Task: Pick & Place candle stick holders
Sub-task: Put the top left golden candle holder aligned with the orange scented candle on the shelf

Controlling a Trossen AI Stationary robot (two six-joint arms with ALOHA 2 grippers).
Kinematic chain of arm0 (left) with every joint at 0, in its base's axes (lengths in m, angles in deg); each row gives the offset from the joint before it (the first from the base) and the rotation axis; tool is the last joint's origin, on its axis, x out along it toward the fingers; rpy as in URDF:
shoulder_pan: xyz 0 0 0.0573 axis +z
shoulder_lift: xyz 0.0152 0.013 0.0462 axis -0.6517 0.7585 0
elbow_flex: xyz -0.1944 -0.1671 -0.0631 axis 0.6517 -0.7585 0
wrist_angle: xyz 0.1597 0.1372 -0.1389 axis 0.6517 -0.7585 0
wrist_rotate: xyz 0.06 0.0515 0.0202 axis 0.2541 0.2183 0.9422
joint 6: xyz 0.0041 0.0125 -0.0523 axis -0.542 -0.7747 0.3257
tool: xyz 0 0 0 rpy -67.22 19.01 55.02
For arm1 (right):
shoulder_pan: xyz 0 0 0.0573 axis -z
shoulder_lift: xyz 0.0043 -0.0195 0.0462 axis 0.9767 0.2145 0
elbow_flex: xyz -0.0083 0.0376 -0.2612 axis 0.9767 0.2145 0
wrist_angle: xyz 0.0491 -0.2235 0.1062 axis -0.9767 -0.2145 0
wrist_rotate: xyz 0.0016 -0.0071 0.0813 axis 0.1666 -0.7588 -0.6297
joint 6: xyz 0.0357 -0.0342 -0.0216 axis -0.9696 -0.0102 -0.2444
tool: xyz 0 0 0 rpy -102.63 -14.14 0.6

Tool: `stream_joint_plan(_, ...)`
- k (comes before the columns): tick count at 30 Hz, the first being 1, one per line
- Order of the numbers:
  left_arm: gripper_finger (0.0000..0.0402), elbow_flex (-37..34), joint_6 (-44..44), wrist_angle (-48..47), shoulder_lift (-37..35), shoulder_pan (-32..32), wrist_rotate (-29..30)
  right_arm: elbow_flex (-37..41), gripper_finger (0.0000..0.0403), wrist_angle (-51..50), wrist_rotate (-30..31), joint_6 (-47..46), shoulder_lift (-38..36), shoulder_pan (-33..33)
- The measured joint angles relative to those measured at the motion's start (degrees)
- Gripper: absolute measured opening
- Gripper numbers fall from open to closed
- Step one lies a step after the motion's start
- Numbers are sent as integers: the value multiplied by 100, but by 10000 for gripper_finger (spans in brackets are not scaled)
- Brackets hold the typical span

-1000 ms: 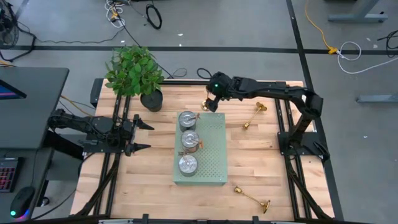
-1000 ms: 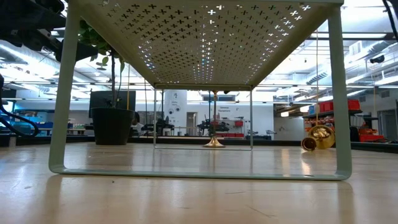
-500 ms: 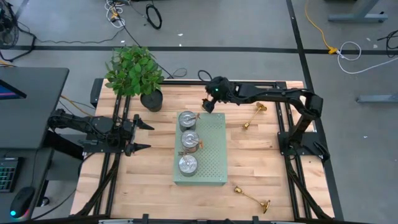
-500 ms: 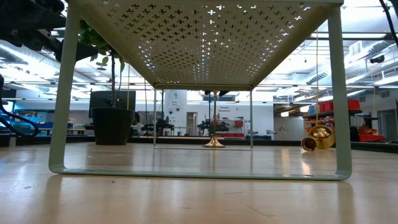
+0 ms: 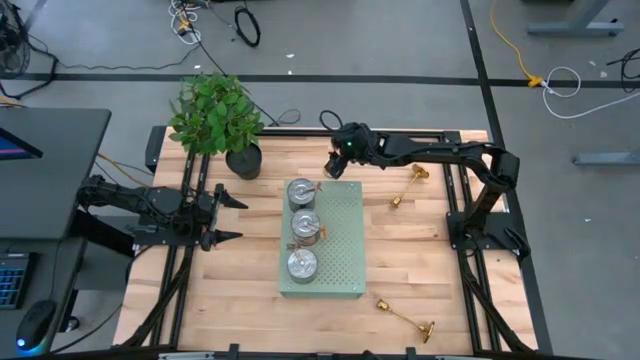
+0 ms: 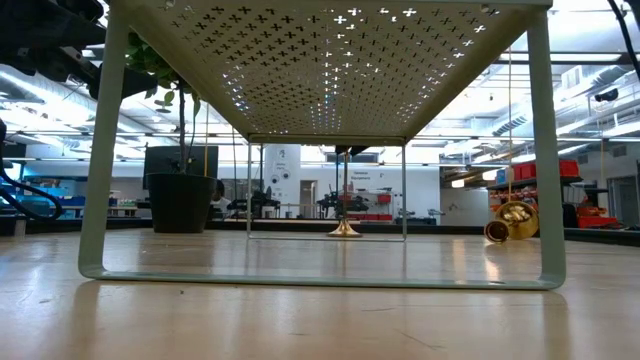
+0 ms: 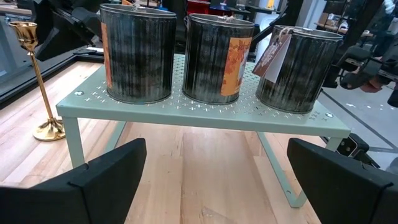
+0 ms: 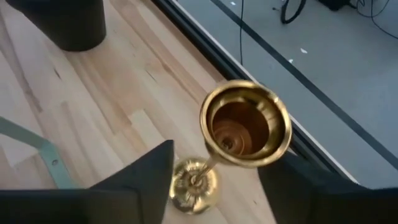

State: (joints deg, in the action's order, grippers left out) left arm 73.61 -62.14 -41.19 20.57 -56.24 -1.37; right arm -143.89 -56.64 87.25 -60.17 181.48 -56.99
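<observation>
From above, the right gripper reaches to the far edge of the wooden table, at about 12 o'clock from the pale green perforated rack, over an upright candlestick. Two more candlesticks lie on their sides: one at about 2 o'clock from the rack, the other at about 5 o'clock. Three metal tins stand in a row on the rack, a potted plant at about 10 o'clock. The left gripper waits at 9 o'clock, its fingers spread wide. At table height, the upright candlestick's base shows beyond the rack's legs, a lying candlestick off to 3 o'clock. The left wrist view shows the tins carrying orange labels and a paper tag; no writing is legible. The right wrist view looks down into the candlestick's cup, the parted fingers either side of the stem, not touching it.
</observation>
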Motion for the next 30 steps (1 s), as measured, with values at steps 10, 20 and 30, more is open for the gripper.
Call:
stream_joint_plan(10, 399, -1, 0, 0, -2, 2, 1, 2, 80, 39, -7, 2, 0, 4)
stream_joint_plan(20, 399, 0, 0, 0, -1, 1, 2, 2, 36, 43, -64, -4, 0, 4)
stream_joint_plan(30, 399, 0, 1, 0, -2, 1, 1, 2, 118, -335, -523, -250, 0, 9)
